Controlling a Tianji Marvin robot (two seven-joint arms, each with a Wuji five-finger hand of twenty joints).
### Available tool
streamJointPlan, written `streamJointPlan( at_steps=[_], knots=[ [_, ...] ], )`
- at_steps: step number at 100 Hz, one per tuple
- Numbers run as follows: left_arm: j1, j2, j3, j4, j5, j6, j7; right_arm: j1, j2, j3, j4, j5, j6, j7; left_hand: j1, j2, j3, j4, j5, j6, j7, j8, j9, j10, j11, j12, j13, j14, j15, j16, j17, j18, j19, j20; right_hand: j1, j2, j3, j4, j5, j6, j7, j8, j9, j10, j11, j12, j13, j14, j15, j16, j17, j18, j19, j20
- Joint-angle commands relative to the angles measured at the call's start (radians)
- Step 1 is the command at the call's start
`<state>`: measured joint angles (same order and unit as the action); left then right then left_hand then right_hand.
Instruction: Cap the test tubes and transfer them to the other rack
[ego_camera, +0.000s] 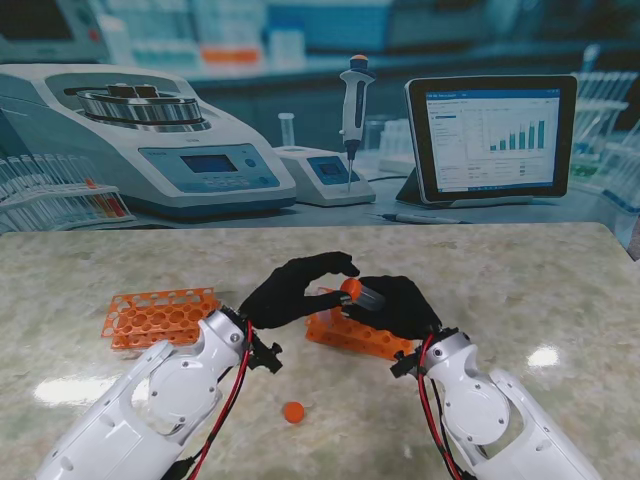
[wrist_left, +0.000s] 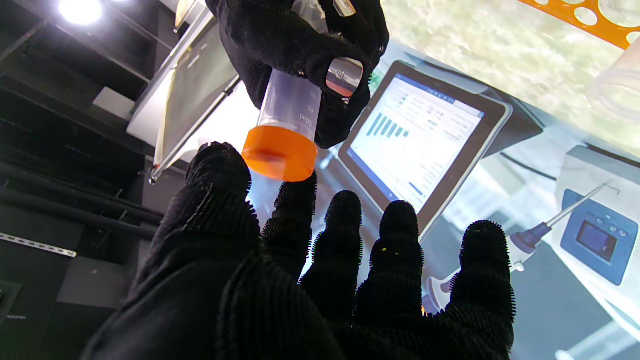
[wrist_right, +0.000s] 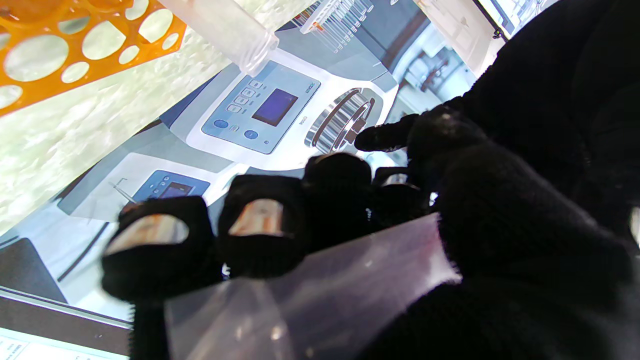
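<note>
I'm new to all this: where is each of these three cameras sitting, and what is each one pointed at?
Stand view: high behind the shoulders, looking down on the table; both white arms, the left robot hand and the right robot hand show.
Left wrist view: along the left fingers, at the capped tube in the right robot hand.
Right wrist view: along its own fingers, closed on the tube.
Shared: all three show the tube and an orange rack.

My stand camera looks down from above; both wrist cameras sit close behind my fingers (wrist_left: 395, 235), sharing the tube (wrist_left: 290, 107).
</note>
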<state>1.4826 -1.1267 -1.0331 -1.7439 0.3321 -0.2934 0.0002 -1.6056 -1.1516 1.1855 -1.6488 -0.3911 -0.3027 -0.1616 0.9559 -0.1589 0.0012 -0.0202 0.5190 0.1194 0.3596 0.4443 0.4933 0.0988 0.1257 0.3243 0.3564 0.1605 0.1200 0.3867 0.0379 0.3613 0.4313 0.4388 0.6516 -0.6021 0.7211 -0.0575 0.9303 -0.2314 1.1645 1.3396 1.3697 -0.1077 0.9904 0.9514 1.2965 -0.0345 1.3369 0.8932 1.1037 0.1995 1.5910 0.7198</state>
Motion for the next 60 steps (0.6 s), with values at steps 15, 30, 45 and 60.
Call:
streamJointPlan(
  at_steps=[15,30,45,60],
  knots=[
    [-0.01,-0.005,0.016,0.005,0.031,0.013,0.005,-0.007,-0.004,-0.002,-0.008,-0.001,0.005,0.001,-0.014,-0.065,0.016,0.008,-0.093,0.024,0.146,0.124,-0.044,-0.004,0.014,0.029,-0.036,-0.027,0.01,0.024,-0.005,-0.018,-0.006,0.004,0.003,0.01,-0.015,-0.02,0.005,-0.044,0.037,0.024,-0.004,-0.009,0.014,-0.007,0.021,-0.034,0.033,0.011,0.019,0.001,0.038,0.003],
    [-0.013,-0.005,0.021,0.008,0.057,0.017,0.014,-0.006,-0.004,-0.003,-0.008,0.0,0.005,0.0,-0.001,-0.099,0.052,0.011,-0.101,0.026,0.192,0.155,-0.036,-0.004,0.027,0.037,-0.021,-0.024,0.021,0.033,0.002,-0.012,0.013,0.008,0.003,0.009,-0.016,-0.02,0.005,-0.044,0.037,0.024,-0.004,-0.009,0.014,-0.008,0.021,-0.034,0.032,0.011,0.019,0.002,0.038,0.003],
    [-0.014,-0.008,0.026,0.012,0.066,0.014,0.029,-0.005,-0.004,-0.005,-0.007,-0.001,0.005,0.001,0.009,-0.075,0.103,0.007,-0.099,0.01,0.238,0.182,-0.025,-0.005,0.037,0.044,-0.01,-0.026,0.029,0.041,0.004,-0.01,0.027,0.005,0.003,0.01,-0.015,-0.02,0.005,-0.043,0.037,0.023,-0.004,-0.01,0.014,-0.008,0.021,-0.035,0.031,0.011,0.019,0.002,0.038,0.003],
    [-0.016,-0.01,0.031,0.014,0.063,0.01,0.038,-0.005,-0.004,-0.005,-0.007,-0.001,0.005,0.0,0.11,-0.056,0.078,0.003,-0.106,-0.013,0.336,0.246,-0.008,-0.004,0.045,0.049,0.003,-0.025,0.038,0.049,0.005,-0.008,0.046,-0.003,0.003,0.01,-0.016,-0.02,0.004,-0.043,0.036,0.023,-0.004,-0.01,0.014,-0.008,0.022,-0.034,0.032,0.011,0.019,0.002,0.038,0.003]
  ],
)
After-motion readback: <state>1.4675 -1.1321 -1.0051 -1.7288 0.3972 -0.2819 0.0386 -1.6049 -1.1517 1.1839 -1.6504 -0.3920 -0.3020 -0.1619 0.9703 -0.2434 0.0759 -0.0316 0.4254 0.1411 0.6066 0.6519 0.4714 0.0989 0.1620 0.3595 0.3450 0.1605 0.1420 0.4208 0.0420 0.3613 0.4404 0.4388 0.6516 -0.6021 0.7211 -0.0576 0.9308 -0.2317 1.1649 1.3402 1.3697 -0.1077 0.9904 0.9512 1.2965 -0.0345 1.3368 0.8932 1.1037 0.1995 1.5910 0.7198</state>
